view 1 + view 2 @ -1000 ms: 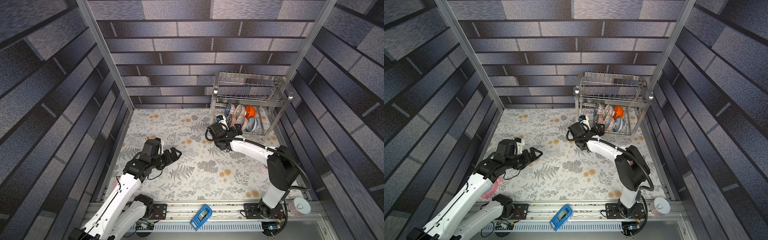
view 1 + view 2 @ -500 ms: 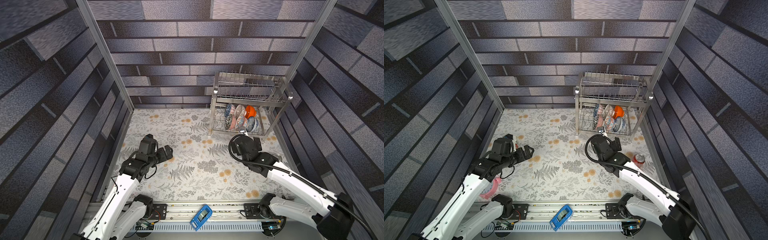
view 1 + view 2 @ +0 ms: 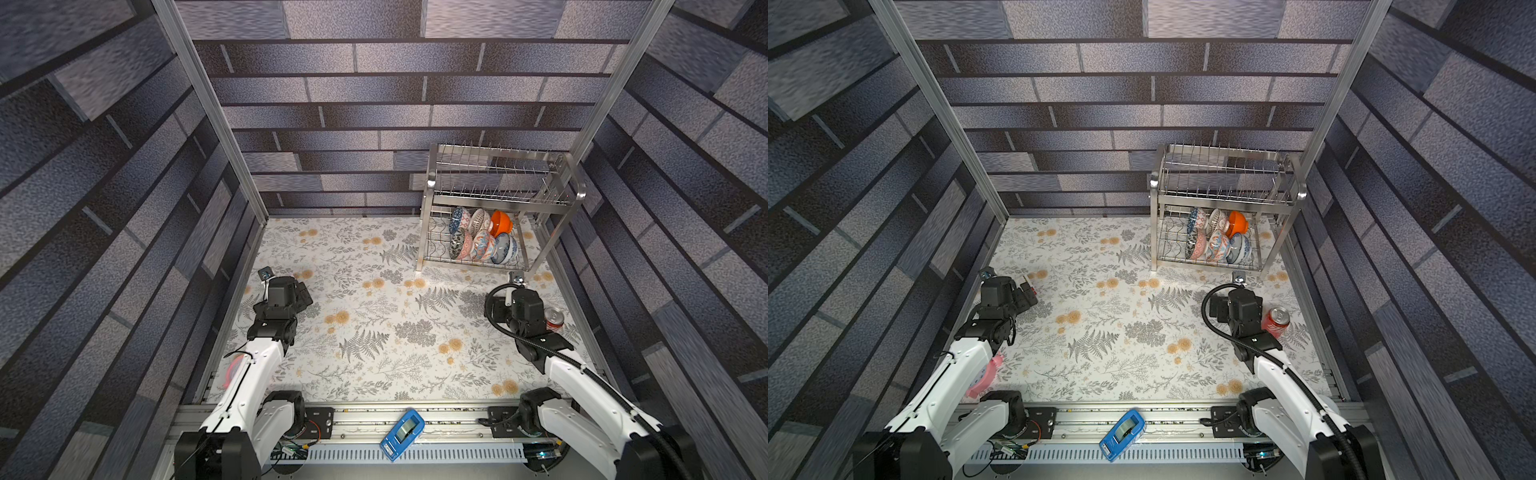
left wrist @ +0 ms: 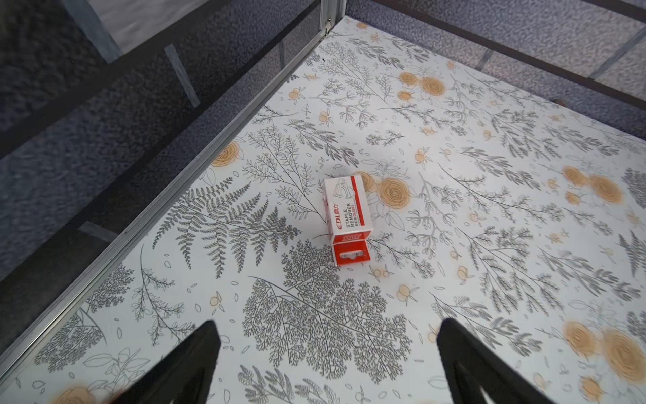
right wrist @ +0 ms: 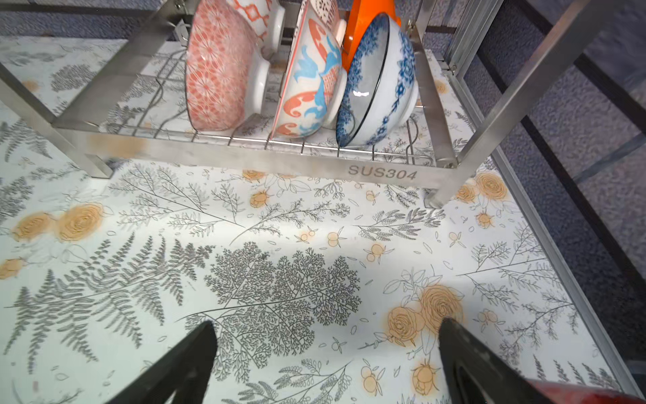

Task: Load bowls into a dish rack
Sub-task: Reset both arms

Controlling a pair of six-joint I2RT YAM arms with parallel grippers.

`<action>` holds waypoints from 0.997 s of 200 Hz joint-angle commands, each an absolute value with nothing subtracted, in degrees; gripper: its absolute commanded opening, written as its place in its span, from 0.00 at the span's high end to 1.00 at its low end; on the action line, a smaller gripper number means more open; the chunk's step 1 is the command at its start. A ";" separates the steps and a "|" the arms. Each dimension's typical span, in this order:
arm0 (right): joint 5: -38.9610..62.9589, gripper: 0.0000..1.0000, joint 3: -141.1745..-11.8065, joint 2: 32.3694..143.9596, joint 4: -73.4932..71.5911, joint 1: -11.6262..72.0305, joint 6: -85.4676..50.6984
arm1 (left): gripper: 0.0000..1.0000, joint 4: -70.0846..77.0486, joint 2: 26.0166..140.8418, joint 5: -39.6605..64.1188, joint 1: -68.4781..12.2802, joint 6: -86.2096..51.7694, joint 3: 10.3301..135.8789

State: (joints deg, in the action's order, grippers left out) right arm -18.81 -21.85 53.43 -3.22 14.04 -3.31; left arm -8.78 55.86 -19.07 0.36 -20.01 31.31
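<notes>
Presently, the table (image 3: 374,345) lies under both my grippers, and each hangs above it without touching.

Rack (image 3: 494,204): it stands on the table ahead of my right gripper (image 5: 327,332), near but apart, and well away from my left gripper (image 4: 328,335). Its front bar (image 5: 381,171) faces my right fingers squarely.

Right gripper: fingers spread wide, nothing between them.

Left gripper: fingers likewise spread wide, nothing between them.

Bowls (image 3: 482,235): all six stand on edge in the rack's lower tier, in two rows of three. In the row nearer my right gripper I read a pink-patterned one, a red-and-blue one and a blue-white floral one, each leaning on its neighbour. The orange bowl (image 5: 367,21) sits behind them.

Can (image 3: 1276,321): red, upright on the table, just beside my right wrist on its outer side and behind the fingertips.

Box (image 4: 347,213): white and red, marked staple remover, lying flat on the table ahead of my left gripper, in line with the gap between the fingers and clear of both.
</notes>
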 commanded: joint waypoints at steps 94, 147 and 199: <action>-9.74 0.00 -21.10 77.70 -41.04 7.23 3.53 | 0.00 27.34 74.39 -15.70 2.63 -4.34 24.56; -7.99 0.00 -19.84 86.51 -51.33 4.69 1.87 | 0.00 27.63 81.36 -8.28 3.86 -1.92 29.83; -5.02 0.00 -20.69 87.33 -51.17 3.01 0.70 | 0.00 39.09 83.06 -0.54 3.88 -2.94 25.96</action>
State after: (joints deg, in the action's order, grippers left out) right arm -7.70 -19.20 86.89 -50.00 3.40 1.61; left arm 29.95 81.60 -6.07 3.55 -3.36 28.60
